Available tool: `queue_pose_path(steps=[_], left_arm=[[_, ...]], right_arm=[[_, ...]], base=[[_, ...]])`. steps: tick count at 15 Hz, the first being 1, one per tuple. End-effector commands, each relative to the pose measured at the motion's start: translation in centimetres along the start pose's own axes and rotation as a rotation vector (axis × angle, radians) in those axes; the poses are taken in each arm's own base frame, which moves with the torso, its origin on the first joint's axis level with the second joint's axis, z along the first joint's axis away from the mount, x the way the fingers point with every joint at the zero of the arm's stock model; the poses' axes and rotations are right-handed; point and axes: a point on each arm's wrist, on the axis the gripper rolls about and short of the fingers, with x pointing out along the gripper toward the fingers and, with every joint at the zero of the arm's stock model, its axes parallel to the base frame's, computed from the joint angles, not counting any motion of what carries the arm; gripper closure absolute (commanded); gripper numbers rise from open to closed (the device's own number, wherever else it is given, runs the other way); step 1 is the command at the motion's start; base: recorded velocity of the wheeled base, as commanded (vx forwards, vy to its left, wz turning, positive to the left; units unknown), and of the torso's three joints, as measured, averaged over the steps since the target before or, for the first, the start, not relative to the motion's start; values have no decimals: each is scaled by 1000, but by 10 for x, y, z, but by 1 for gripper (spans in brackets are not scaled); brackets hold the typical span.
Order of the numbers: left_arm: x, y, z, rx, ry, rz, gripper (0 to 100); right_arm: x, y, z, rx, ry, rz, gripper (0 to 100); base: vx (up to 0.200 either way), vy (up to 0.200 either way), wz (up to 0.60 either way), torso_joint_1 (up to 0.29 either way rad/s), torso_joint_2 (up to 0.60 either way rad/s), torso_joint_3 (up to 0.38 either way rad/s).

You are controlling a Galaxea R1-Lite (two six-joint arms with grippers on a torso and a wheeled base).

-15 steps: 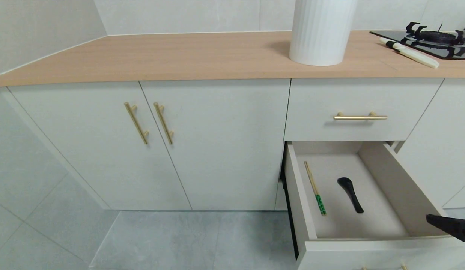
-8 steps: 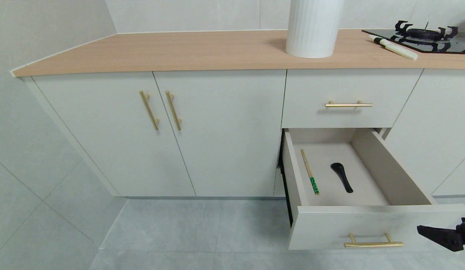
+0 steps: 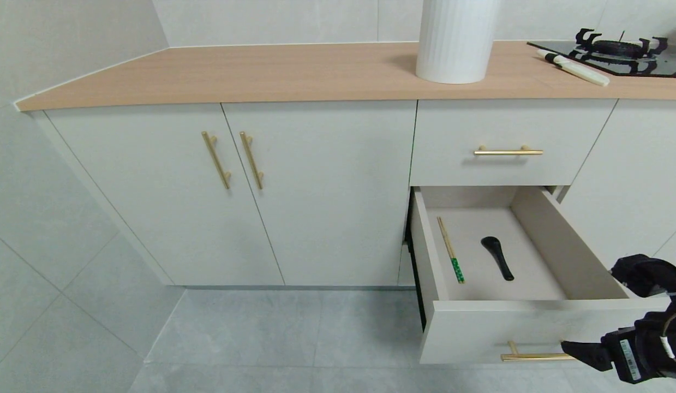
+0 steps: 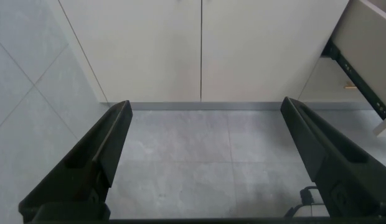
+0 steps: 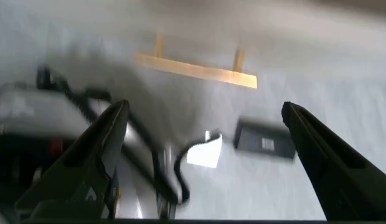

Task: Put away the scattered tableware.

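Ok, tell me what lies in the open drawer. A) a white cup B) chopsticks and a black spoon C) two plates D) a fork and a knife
B: chopsticks and a black spoon lie side by side, apart, on the floor of the drawer.

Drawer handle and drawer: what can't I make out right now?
Drawer handle: right end behind the right claw in the head view; smeared by blur in the right wrist view, so contact is unclear.
Open drawer: floor strip nearest its front panel hidden by that panel, head view.
White ribbed container: top cut off by head view's upper edge.
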Motion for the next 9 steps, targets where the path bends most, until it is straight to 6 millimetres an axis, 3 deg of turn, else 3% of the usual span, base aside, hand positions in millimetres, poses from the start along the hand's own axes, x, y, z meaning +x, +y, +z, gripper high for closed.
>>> queue_pose_path(steps=[1, 9], left_arm=[[0, 0, 0, 0, 2, 1, 0], [0, 0, 0, 0, 0, 1, 0]], right_arm=[[28, 3, -8, 34, 65, 0, 0], [49, 6, -5, 104, 8, 0, 0]], base=[[0, 0, 0, 0, 0, 0], [0, 0, 0, 0, 0, 0]])
